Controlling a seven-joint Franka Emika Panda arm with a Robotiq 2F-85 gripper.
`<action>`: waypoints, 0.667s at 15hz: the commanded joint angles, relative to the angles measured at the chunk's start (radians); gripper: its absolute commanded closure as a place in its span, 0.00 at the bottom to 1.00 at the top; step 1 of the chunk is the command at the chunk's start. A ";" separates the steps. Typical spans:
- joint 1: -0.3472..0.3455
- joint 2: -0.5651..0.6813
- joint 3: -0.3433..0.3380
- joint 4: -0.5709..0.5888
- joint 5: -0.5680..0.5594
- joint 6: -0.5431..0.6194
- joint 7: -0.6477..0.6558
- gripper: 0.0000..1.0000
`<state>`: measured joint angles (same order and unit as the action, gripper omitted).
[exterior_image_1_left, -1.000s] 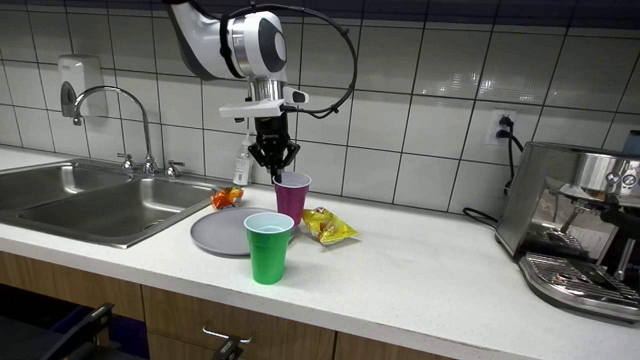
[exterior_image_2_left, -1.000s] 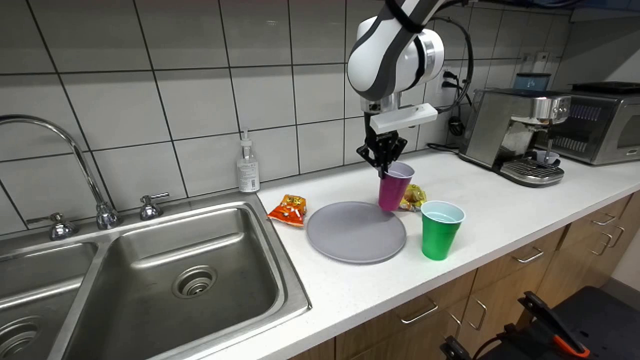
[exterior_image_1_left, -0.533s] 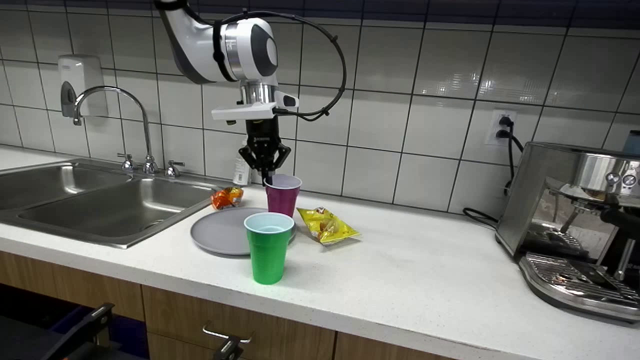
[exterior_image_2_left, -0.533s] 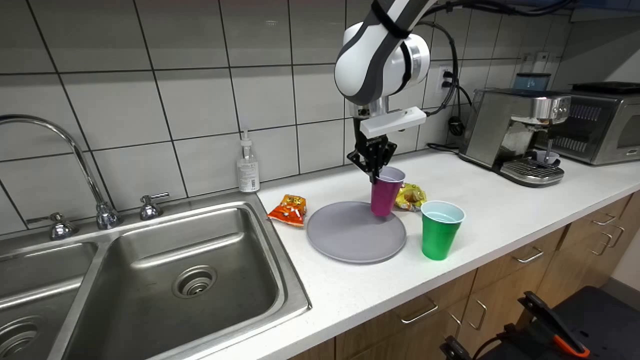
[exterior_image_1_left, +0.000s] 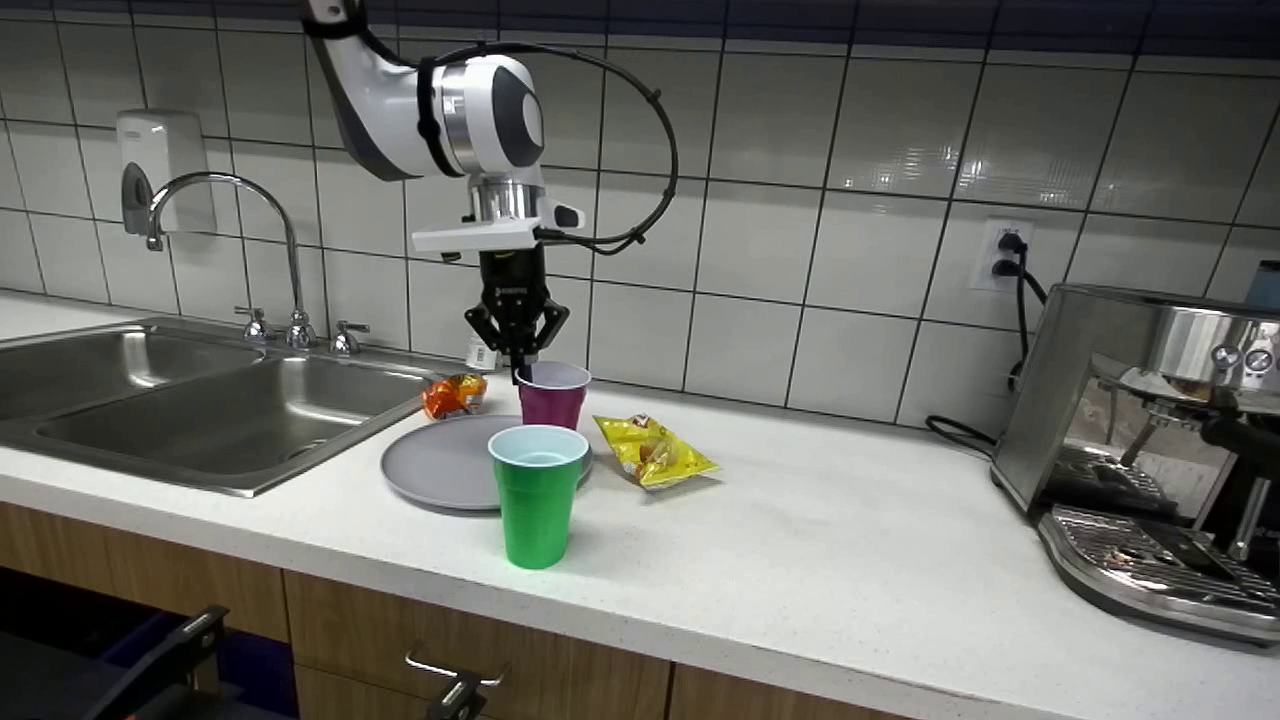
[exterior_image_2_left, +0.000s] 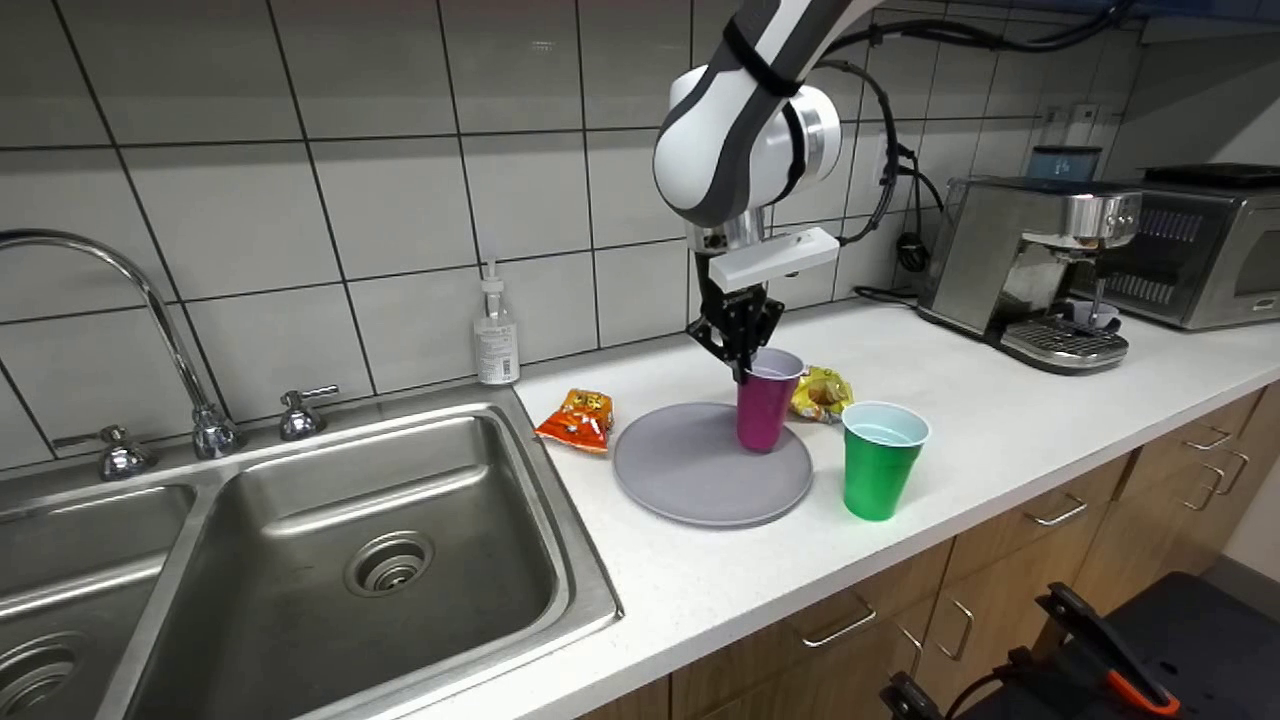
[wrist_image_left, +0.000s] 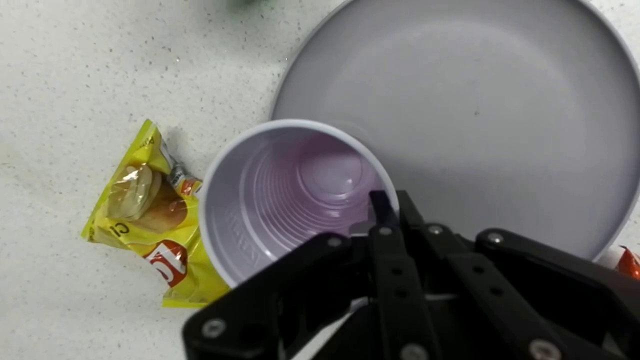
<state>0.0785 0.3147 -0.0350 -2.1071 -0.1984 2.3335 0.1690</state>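
My gripper (exterior_image_1_left: 522, 373) is shut on the rim of a purple cup (exterior_image_1_left: 553, 406), with one finger inside the cup and one outside. In the wrist view the fingertips (wrist_image_left: 393, 200) pinch the wall of the cup (wrist_image_left: 280, 185), which looks empty. The cup tilts slightly. In an exterior view the cup (exterior_image_2_left: 764, 415) is over the right part of a grey plate (exterior_image_2_left: 700, 475); whether its base touches the plate cannot be told. A green cup (exterior_image_1_left: 538, 515) stands upright in front of the plate and hides the purple cup's base in that view.
A yellow snack bag (exterior_image_1_left: 655, 455) lies right of the plate, close to the purple cup. An orange snack bag (exterior_image_2_left: 580, 420) lies between plate and sink (exterior_image_2_left: 470, 600). A soap bottle (exterior_image_2_left: 496, 340) stands by the wall. A coffee machine (exterior_image_1_left: 1150, 430) is farther right.
My gripper has moved left and down with the purple cup in it. The cup has come from the plate's edge to over the plate. The other things have not moved.
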 joint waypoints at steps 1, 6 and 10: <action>0.002 0.034 0.003 0.042 -0.013 -0.041 -0.009 0.99; 0.009 0.048 0.000 0.053 -0.018 -0.058 -0.007 0.69; -0.003 0.012 0.005 0.031 -0.006 -0.068 -0.040 0.42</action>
<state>0.0825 0.3561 -0.0350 -2.0805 -0.1997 2.3093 0.1663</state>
